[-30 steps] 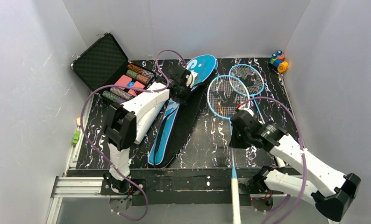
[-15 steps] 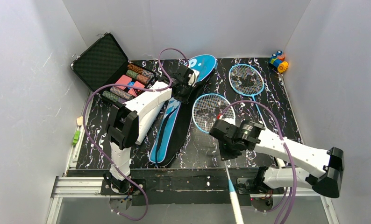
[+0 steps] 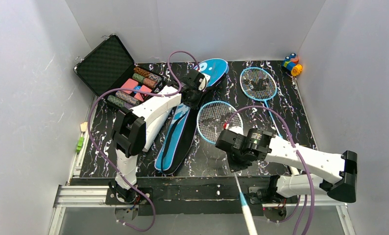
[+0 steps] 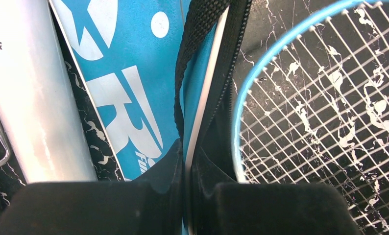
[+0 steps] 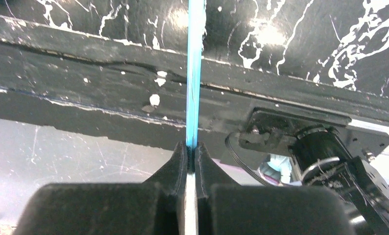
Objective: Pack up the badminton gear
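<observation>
The blue racket bag (image 3: 182, 128) lies along the middle of the table. My left gripper (image 3: 194, 93) is shut on its open edge (image 4: 209, 122), beside the black strap (image 4: 197, 29). My right gripper (image 3: 235, 157) is shut on the thin shaft (image 5: 194, 73) of a blue racket. That racket's head (image 3: 217, 121) lies right beside the bag's opening and shows in the left wrist view (image 4: 329, 98). Its handle (image 3: 246, 215) sticks out past the near table edge. The second racket (image 3: 257, 83) lies at the back right. A white tube (image 4: 31, 98) lies left of the bag. No shuttlecocks show.
An open black case of coloured chips (image 3: 126, 81) stands at the back left. A small orange-and-blue toy (image 3: 292, 63) sits in the back right corner. White walls close in the table on three sides. The arm bases and metal rail (image 3: 85, 196) run along the near edge.
My right gripper has carried the racket toward the near table edge and a little to the left, from on top of the second racket to right beside the bag. The left gripper has hardly moved.
</observation>
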{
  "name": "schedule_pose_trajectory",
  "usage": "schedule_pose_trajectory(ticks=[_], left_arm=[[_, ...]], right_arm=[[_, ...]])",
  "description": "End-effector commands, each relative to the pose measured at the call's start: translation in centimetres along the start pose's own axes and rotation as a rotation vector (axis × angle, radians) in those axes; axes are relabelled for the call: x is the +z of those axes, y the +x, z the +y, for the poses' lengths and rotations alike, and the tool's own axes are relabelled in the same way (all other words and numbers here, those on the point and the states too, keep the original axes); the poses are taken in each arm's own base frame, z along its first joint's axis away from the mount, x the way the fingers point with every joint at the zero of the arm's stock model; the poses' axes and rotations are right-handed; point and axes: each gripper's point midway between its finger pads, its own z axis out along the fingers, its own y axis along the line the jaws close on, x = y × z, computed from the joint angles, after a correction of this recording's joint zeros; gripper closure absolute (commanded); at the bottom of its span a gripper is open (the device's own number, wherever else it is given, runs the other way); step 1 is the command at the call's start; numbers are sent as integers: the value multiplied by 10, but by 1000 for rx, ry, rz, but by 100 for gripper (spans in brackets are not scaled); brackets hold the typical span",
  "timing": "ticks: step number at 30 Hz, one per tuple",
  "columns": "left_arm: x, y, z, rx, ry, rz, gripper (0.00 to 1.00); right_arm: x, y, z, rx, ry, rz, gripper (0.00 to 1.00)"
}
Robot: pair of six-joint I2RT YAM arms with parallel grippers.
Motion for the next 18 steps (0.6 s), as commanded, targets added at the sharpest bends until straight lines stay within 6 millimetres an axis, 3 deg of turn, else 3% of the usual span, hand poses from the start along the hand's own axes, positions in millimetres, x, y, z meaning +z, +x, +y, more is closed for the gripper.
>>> schedule_pose_trajectory(ticks=[1, 4, 11, 18], left_arm=[[-13, -20, 2, 10, -26, -69, 100], [-11, -18, 6, 21, -47, -64, 100], [-10, -20, 7, 27, -51, -65, 100], [-22, -30, 2, 25, -25, -90, 100]], right_arm=[[-27, 7, -14, -9, 26, -7, 99], [-41, 9, -23, -22, 50, -12, 99], [-54, 8, -11, -76, 30, 3, 99], [-32, 3, 14, -140, 9, 19, 99]])
